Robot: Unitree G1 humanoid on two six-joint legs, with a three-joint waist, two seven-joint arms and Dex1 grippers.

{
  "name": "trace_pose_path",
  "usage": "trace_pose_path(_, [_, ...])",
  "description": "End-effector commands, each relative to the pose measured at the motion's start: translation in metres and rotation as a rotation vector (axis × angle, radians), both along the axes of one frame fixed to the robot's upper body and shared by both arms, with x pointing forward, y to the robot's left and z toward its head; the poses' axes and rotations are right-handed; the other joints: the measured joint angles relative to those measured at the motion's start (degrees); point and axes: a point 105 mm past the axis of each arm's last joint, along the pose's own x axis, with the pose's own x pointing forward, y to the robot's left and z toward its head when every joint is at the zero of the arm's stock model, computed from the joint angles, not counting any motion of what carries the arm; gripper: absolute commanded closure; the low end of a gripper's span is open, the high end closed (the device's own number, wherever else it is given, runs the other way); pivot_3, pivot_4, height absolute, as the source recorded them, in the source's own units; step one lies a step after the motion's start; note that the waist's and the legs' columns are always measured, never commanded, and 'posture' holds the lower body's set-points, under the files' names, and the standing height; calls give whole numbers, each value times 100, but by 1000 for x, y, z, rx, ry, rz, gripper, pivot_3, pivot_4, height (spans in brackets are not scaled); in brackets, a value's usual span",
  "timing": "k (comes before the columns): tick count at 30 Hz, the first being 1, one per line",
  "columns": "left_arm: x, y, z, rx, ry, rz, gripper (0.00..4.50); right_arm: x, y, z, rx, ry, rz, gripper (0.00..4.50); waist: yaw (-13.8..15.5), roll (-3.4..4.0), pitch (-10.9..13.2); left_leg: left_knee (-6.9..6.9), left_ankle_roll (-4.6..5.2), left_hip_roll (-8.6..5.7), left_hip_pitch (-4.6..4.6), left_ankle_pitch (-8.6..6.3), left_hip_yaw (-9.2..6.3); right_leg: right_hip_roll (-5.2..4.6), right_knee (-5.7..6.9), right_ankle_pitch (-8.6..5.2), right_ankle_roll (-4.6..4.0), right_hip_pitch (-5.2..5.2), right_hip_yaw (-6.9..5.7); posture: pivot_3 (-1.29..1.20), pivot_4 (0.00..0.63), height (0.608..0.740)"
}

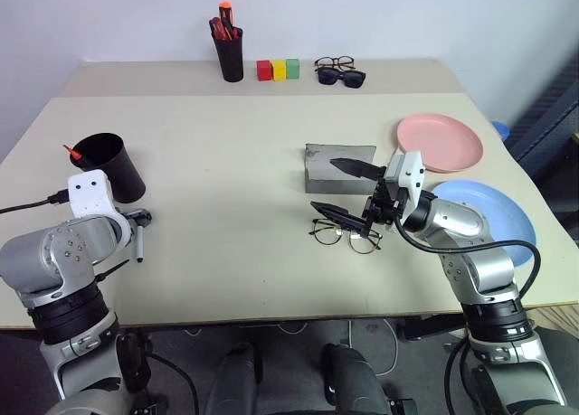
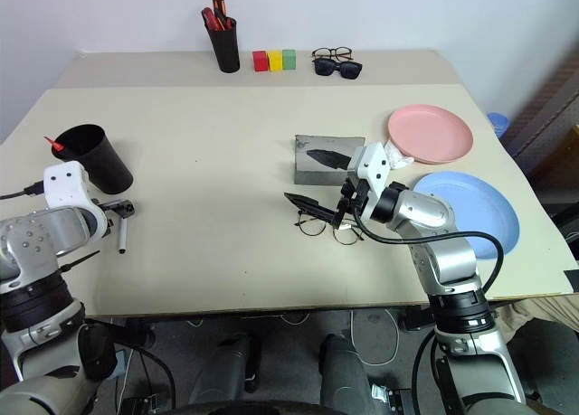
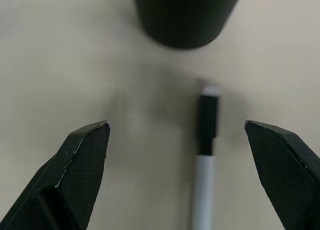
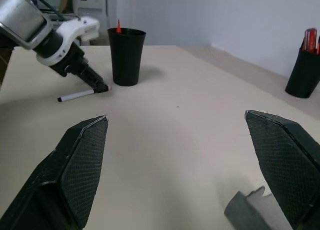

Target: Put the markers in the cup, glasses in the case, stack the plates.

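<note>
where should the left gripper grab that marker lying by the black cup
Grip the marker across the middle of its barrel, coming straight down from above. It lies flat on the table, its capped end toward the cup, and the left gripper is open, its fingers either side of it.

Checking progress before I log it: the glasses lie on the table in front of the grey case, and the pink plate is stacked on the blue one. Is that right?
Not quite. The glasses do lie on the table in front of the case, but the pink plate is not stacked: it sits on the table beside the blue plate, as the left eye view shows.
</note>
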Motion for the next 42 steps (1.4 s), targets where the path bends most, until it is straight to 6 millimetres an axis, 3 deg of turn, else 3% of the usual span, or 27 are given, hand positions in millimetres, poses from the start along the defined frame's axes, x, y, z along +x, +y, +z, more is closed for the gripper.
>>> trace_pose_path(1, [4,-4,-2,9,11,8,1314,-1,1,11,18,-43,7,0,11,-1,0,0,0,0,-1,0,0,0,-1,0,0,0,0,0,150,740])
trace_pose_path(7, [9,-13,-16,-9,31,-1,4446,-4,-3,11,15,-45,-8,0,-1,8,-8,0,-2,0,2,0,1,0,0,2,-2,1,0,0,150,740])
trace_pose_path(11, [12,-28,-13,-36,-47,-94,4489,-6,-5,10,15,-43,-22,0,-2,21,-15,-3,-2,0,5,0,1,0,1,1,-3,1,0,0,150,740])
trace_pose_path(13, [15,-51,5,-50,-185,-225,4489,-6,-7,10,15,-42,-32,0,8,20,-14,-2,-2,0,4,0,1,-1,-1,1,-4,1,0,0,150,740])
trace_pose_path(17, [3,-128,59,16,-509,-664,4489,-5,-12,9,27,-38,-50,0,47,3,-6,7,-4,-1,-17,0,1,-5,-15,2,-7,-3,0,0,150,740])
trace_pose_path(20, [-1,-151,87,114,-713,-777,4489,-4,-13,11,44,-41,-57,0,27,4,-7,7,-5,-1,-21,-1,7,-9,-26,7,-15,-6,1,0,150,740])
trace_pose_path(24, [22,-133,141,304,-1095,-546,4489,-1,-10,22,93,-56,-54,0,6,7,-9,4,-1,0,-13,0,8,-6,-21,8,-18,-7,2,0,150,740])
trace_pose_path(28, [44,-91,166,612,-1207,-270,4489,1,-5,26,107,-70,-48,0,14,7,-9,7,0,1,-15,1,7,-2,-22,10,-19,-7,2,0,150,740])
trace_pose_path(35, [58,-41,169,955,-1163,-81,4489,0,-3,24,112,-69,-46,0,30,6,-8,2,2,0,-19,0,10,-2,-26,20,6,-8,2,0,150,740])
trace_pose_path(42, [62,-9,151,1082,-1057,-30,4489,-1,-7,18,111,-64,-56,0,27,5,-8,3,1,0,-18,0,12,-3,-23,23,11,-8,2,0,150,740])
